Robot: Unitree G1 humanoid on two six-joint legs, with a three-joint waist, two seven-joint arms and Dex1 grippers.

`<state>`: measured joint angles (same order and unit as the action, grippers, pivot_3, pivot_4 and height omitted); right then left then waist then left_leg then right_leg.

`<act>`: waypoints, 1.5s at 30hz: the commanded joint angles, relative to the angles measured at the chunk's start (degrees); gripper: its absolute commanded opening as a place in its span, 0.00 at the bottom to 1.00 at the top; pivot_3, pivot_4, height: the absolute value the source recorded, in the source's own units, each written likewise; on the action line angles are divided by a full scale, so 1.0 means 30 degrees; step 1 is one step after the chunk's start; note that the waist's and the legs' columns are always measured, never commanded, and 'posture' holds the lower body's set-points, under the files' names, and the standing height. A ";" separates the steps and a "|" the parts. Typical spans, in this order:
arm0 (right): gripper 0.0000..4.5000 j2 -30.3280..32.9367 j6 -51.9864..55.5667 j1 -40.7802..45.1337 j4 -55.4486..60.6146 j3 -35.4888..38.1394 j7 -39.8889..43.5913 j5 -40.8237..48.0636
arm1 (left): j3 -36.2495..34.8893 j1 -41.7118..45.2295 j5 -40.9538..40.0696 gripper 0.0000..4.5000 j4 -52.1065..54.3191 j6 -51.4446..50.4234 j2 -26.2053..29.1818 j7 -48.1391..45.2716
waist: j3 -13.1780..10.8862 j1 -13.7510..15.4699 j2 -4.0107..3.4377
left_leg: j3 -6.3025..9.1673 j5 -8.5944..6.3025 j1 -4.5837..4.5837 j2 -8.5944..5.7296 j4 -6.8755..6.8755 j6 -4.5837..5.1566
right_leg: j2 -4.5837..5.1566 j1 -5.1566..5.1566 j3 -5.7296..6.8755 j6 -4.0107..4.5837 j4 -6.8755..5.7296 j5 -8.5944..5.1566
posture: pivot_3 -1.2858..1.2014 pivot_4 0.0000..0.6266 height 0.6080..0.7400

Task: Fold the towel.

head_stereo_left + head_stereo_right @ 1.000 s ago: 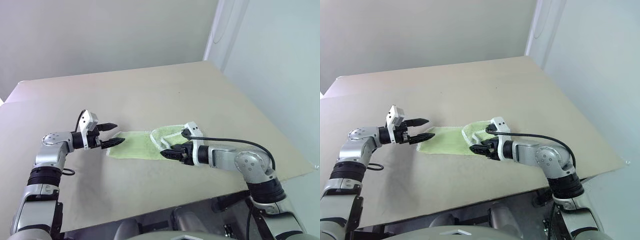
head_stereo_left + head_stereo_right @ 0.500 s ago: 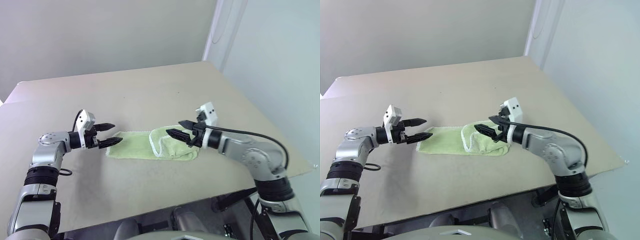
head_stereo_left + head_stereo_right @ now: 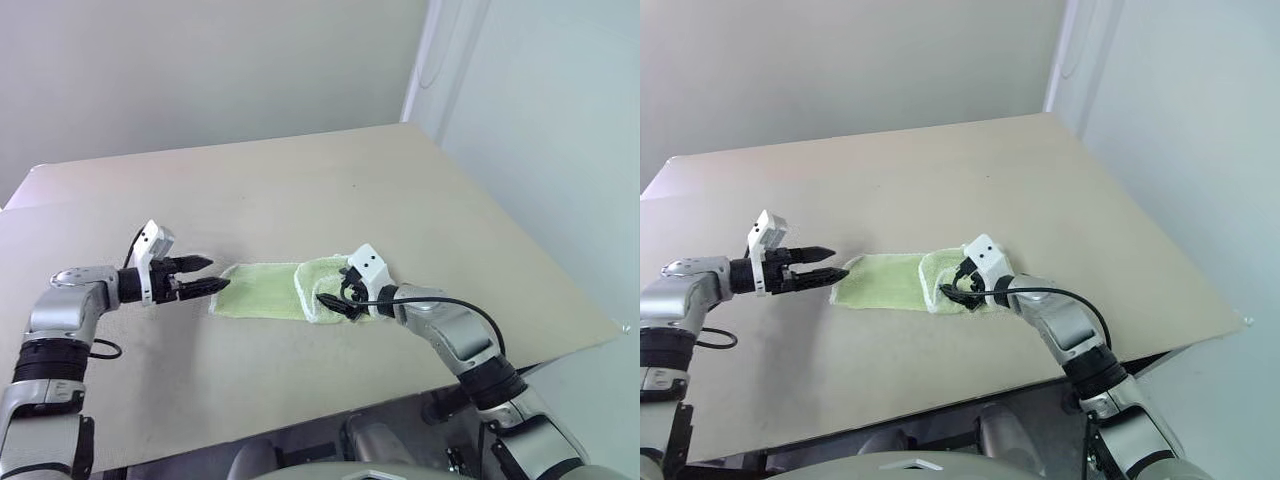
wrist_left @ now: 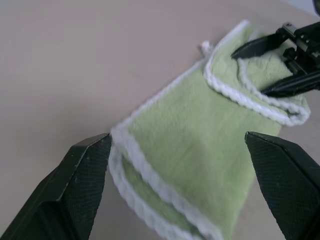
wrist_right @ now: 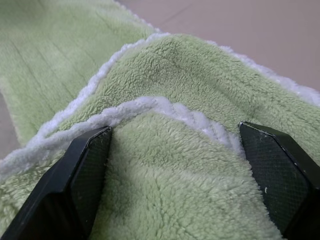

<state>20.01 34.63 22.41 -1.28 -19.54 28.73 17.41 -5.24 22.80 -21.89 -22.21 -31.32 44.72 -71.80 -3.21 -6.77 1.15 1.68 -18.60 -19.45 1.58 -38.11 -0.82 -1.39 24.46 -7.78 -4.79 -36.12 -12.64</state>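
The light green towel [image 3: 258,291] with white edging lies flat on the table, its right end doubled back into a thick raised fold [image 3: 322,280]. My right gripper [image 3: 335,288] is down on that fold, open. In the right wrist view its fingers [image 5: 85,170] straddle the fold's white-edged flap [image 5: 165,107] of the towel [image 5: 175,70]. My left gripper [image 3: 216,274] hovers open just off the towel's left end, its tips near the corner. In the left wrist view the layered left corner [image 4: 135,150] lies between the spread fingers [image 4: 82,180], and the right gripper [image 4: 280,60] shows beyond.
The tan table [image 3: 300,190] stretches far beyond the towel. Its front edge runs close below my arms, and its right edge [image 3: 560,270] slants off towards the pale wall.
My right gripper has dropped from above the towel onto the folded right end and turned somewhat. My left gripper has drawn back a little to the left of the towel's edge.
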 commanded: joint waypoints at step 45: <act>0.95 -0.1855 0.5651 0.0144 0.5108 0.5465 -0.1679 0.3997 | 0.2109 0.4180 -0.0097 0.96 -0.4118 -1.0114 -0.2352 -0.0032 | 0.0046 0.0357 -0.0073 | 0.0074 0.0008 -0.0002 -0.0074 0.0006 -0.0019 | 0.0068 -0.0046 0.0049 -0.0060 0.0007 -0.0045 | 0.52 0.00 1.00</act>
<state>14.65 52.18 21.23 12.65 -3.45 23.87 29.46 0.28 35.77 -21.22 -36.16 -60.32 38.26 -71.95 -3.07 -5.70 0.93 1.91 -18.57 -19.46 1.36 -38.10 -0.88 -1.19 24.33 -7.63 -4.97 -36.09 -12.77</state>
